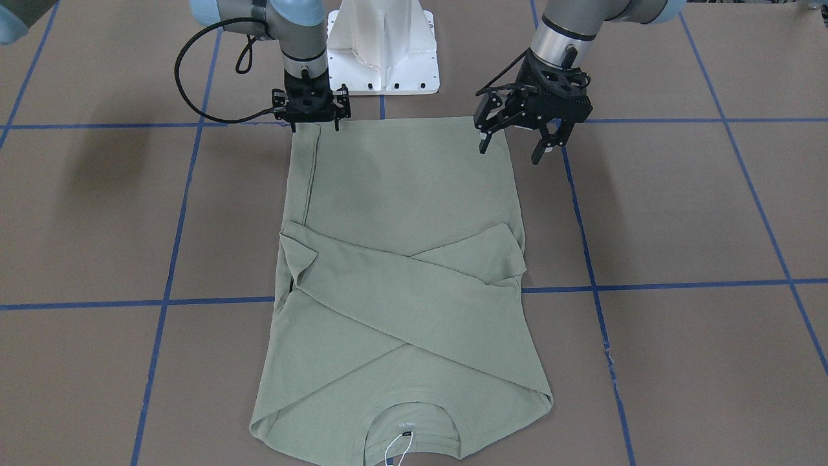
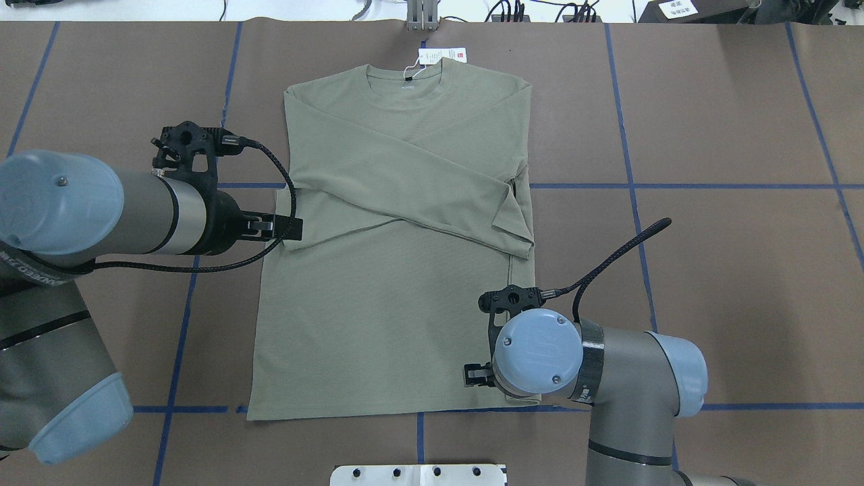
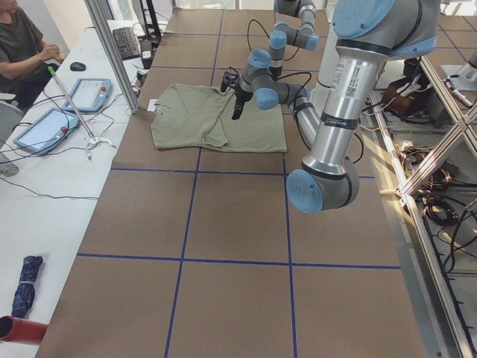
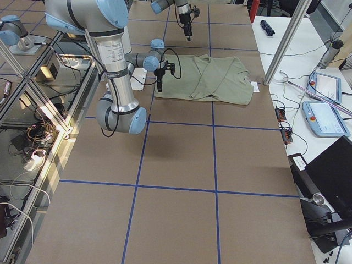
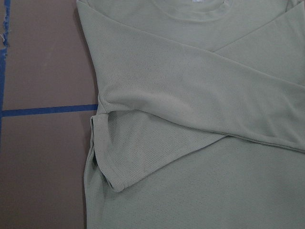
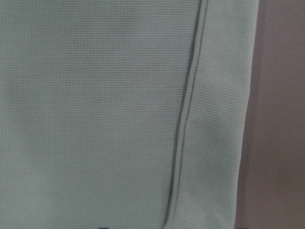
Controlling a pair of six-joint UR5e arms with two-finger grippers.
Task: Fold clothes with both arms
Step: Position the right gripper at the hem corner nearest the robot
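The sage-green shirt (image 1: 401, 194) lies flat on the brown table, both sleeves crossed over its chest. Its collar and white hang tag (image 2: 442, 55) point away from the robot and its hem is near the base. My left gripper (image 1: 511, 150) is open and empty, raised above the middle of the side edge on my left; in the overhead view (image 2: 283, 228) it shows by the shirt's left edge. My right gripper (image 1: 315, 125) is open and low at the hem corner on my right, its fingers either side of the side edge. The right wrist view shows that seam and edge (image 6: 190, 119) close up.
The white pedestal base (image 1: 381, 52) stands just behind the hem. Blue tape lines (image 1: 168, 259) grid the brown table cover. A side table with tablets (image 3: 45, 127), a metal post (image 3: 112, 52) and a seated person (image 3: 22, 45) lie beyond the collar end.
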